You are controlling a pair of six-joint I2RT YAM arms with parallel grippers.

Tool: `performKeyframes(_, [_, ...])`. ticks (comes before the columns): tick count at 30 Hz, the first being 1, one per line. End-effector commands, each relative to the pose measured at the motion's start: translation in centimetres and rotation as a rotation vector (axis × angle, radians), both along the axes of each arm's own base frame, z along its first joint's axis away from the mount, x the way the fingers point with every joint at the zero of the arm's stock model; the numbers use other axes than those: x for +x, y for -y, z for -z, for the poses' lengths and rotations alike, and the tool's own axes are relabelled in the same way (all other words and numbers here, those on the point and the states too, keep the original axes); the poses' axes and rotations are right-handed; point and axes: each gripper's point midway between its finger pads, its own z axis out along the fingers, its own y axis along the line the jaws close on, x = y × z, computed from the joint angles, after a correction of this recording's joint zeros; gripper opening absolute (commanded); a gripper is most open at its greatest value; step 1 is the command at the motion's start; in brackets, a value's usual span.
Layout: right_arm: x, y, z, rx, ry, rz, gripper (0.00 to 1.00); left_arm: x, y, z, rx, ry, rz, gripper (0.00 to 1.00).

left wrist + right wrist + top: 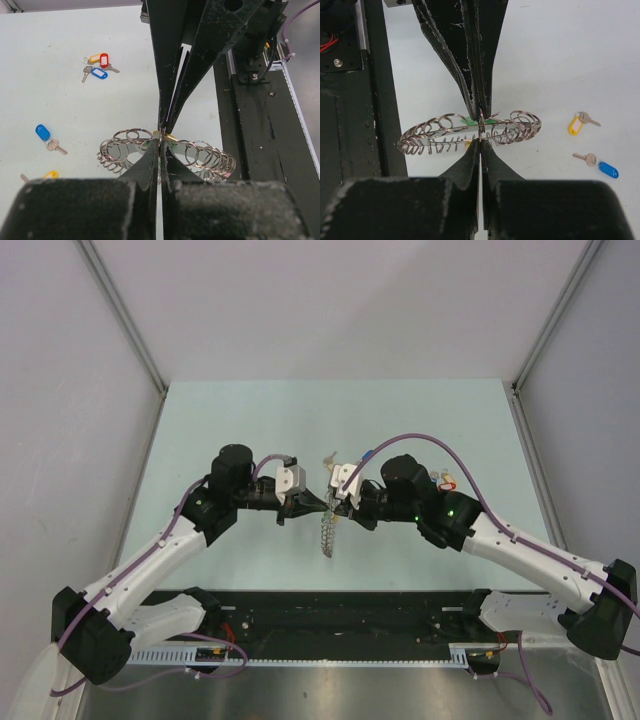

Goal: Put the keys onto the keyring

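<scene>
The keyring [327,535] is clamped between the closed jaws of the left gripper [160,146] and the right gripper [480,142], its long axis pointing towards the desk's [200,420] near edge.

Silver keyring [440,131] fringed with small loops, held edge-on above the bench [250,420] centre, green tag [470,121] at its middle, blue-tag key [47,138] and yellow-tag key [577,123] flat on its far side, red-blue-yellow bunch [98,66] at right.
</scene>
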Motion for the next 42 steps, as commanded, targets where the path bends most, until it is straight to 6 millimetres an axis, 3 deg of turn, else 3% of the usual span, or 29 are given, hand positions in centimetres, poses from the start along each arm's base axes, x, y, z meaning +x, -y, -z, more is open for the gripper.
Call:
performKeyframes(1, [0.15, -0.71, -2.46, 0.046, 0.041, -0.013, 0.00, -0.33, 0.19, -2.33, -0.042, 0.091, 0.026, 0.00])
performKeyframes(42, [0.09, -0.62, -2.41, 0.042, 0.035, -0.008, 0.00, -0.45, 0.21, -2.30, -0.038, 0.089, 0.030, 0.00])
